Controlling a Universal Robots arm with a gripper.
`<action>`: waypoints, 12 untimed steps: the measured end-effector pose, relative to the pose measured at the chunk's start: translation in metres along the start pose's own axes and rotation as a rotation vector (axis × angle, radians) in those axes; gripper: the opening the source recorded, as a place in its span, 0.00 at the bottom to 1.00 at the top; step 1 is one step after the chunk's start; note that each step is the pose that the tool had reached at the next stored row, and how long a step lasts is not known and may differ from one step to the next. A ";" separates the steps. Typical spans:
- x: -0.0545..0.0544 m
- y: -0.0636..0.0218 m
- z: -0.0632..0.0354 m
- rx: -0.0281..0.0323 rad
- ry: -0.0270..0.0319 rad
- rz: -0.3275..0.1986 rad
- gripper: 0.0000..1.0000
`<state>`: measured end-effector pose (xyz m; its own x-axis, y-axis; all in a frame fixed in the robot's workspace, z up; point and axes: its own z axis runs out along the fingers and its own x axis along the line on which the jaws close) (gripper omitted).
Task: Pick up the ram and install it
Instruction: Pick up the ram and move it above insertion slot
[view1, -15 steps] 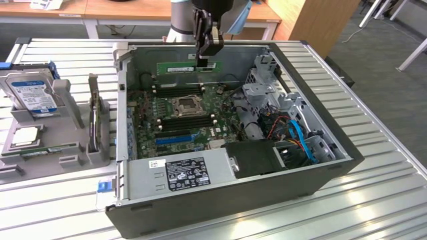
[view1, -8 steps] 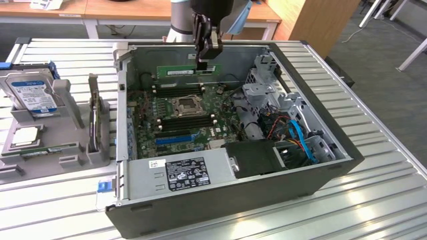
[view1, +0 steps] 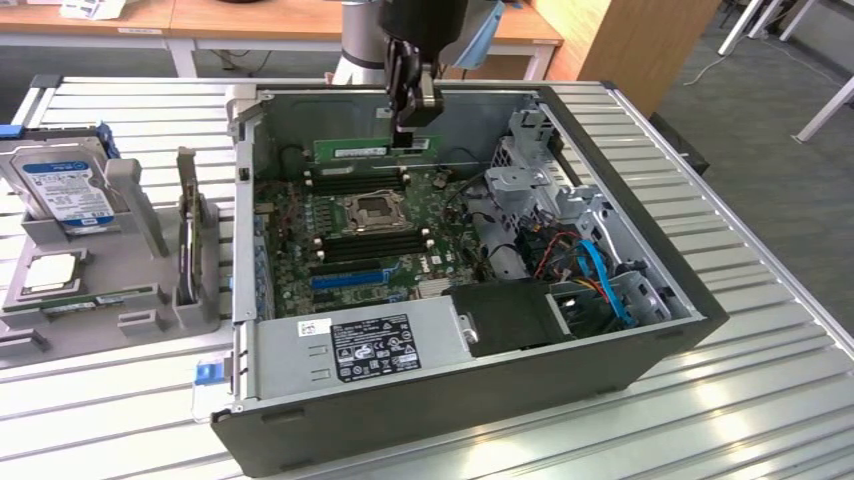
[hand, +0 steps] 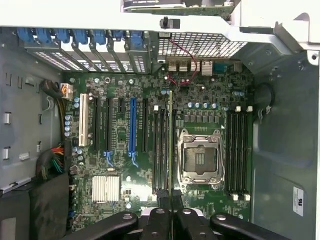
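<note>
Gripper (view1: 411, 122) clenched on the ram (view1: 358, 150), pinching its top edge nr one end. Stick hangs on edge just above the mobo (view1: 441, 190) slots by the empty CPU socket (view1: 374, 210). Prob light, stiff, fragile: hold by the long edge, not the chips. PC case (view1: 467, 410) holds mobo, PSU (view1: 360, 345), cables. Tray (view1: 134, 322) on the exterior view's left holds hard drive (view1: 64, 185) and processor chip (view1: 51, 272).

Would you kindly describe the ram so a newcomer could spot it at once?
Find the open computer case on the slatted metal table. Over its motherboard, near the far wall, the black pincer grips the ram. It is the only long, thin green stick held in the air; the black slots below it lie fixed on the board.
</note>
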<state>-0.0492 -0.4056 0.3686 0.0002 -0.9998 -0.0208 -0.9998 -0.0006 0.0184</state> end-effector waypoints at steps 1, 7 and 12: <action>0.000 0.0000 0.0012 0.0000 0.0000 0.000 0.12; 0.000 -0.0002 0.0101 -0.0001 0.0000 0.000 0.12; 0.000 -0.0003 0.0176 -0.0003 -0.0001 0.000 0.12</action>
<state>-0.0492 -0.4056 0.3510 0.0001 -0.9998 -0.0209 -0.9998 -0.0005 0.0187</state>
